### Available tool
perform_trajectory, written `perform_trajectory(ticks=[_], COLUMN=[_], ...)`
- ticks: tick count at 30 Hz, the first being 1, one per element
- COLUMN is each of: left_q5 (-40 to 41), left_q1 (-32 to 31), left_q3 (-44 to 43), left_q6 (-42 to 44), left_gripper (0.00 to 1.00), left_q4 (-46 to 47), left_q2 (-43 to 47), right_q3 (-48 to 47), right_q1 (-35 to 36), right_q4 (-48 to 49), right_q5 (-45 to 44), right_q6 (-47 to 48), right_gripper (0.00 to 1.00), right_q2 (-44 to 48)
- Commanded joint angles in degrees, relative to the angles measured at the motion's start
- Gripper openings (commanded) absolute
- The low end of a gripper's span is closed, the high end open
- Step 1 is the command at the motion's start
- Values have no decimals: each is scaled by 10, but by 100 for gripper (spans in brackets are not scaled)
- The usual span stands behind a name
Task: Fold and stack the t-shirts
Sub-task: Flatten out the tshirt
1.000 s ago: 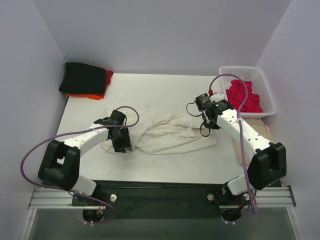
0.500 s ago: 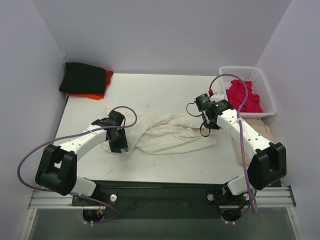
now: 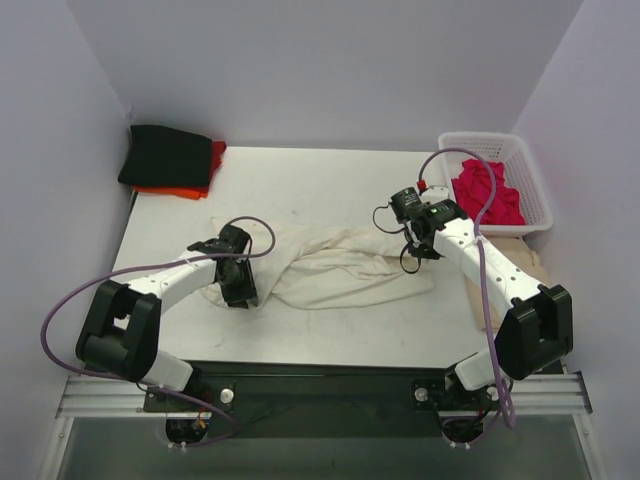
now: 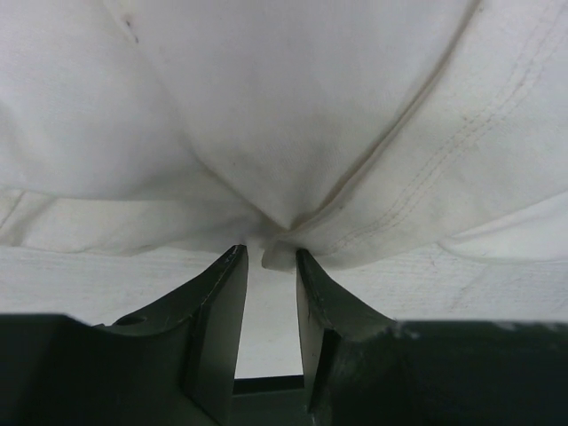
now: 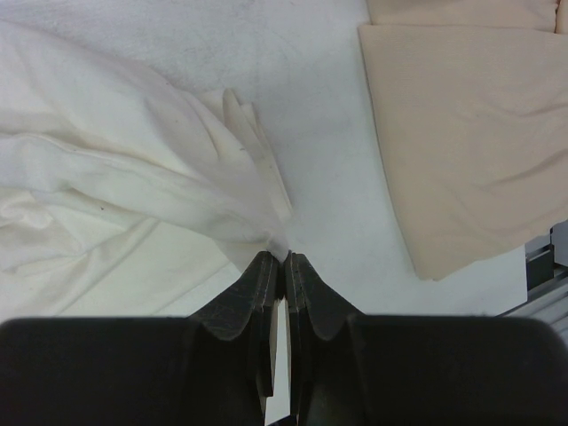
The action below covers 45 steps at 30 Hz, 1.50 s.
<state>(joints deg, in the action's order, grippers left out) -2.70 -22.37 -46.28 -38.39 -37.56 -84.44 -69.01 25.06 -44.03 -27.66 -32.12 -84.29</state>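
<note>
Far left, a folded black cloth t-shirt (image 3: pixel 165 155) is stacked on an orange-red cloth t-shirt (image 3: pixel 185 190). The big cream-white cloth t-shirt (image 3: pixel 340 270) is rumpled: my right fingers (image 5: pixel 266 284) pinch it, my left fingers (image 4: pixel 222 302) are narrow, can't tell if gripping. The crumpled crimson cloth t-shirt (image 3: pixel 488 195) is untouched.

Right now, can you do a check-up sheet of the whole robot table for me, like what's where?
Surface: white table, lightly marked.
Job's things: cream-white t-shirt crumpled mid-table; black t-shirt folded on orange-red t-shirt, far left corner; crimson t-shirt in the basket.
Clutter: beige cloth flat at the right edge.
Grippers: left gripper open, jaws around a shirt fold; right gripper shut on the shirt's edge.
Cables: purple cables loop off both arms.
Surroundings: plain walls; metal rail in front.
</note>
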Motion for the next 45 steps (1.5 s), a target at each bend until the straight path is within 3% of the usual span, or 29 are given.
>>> perform_trajectory(ticks=[1, 11, 15, 16, 22, 30, 38, 45], left_q5=[-13, -21, -23, -24, 2, 80, 72, 62], left_q1=[7, 12, 12, 12, 13, 46, 123, 153], left_q3=[4, 3, -7, -11, -78, -310, -546, -731], left_q6=[-3, -1, 0, 2, 25, 86, 138, 173], left_gripper=[38, 24, 11, 1, 0, 0, 0, 0], left_q4=[37, 41, 31, 28, -26, -117, -132, -137], left_q2=[-5, -4, 4, 9, 40, 60, 14, -36], right_q3=[-17, -21, -18, -17, -36, -157, -355, -465], right_q1=[-1, -2, -1, -1, -2, -18, -55, -71], right_q4=[-30, -35, -35, -35, -39, -53, -54, -54], right_q5=[-26, -30, -32, -32, -33, -56, -76, -99], right_q6=[-7, -8, -10, -11, -8, 43, 121, 148], right_gripper=[0, 0, 0, 0, 0, 0, 0, 0], right_q2=[-2, -1, 0, 0, 13, 39, 29, 27])
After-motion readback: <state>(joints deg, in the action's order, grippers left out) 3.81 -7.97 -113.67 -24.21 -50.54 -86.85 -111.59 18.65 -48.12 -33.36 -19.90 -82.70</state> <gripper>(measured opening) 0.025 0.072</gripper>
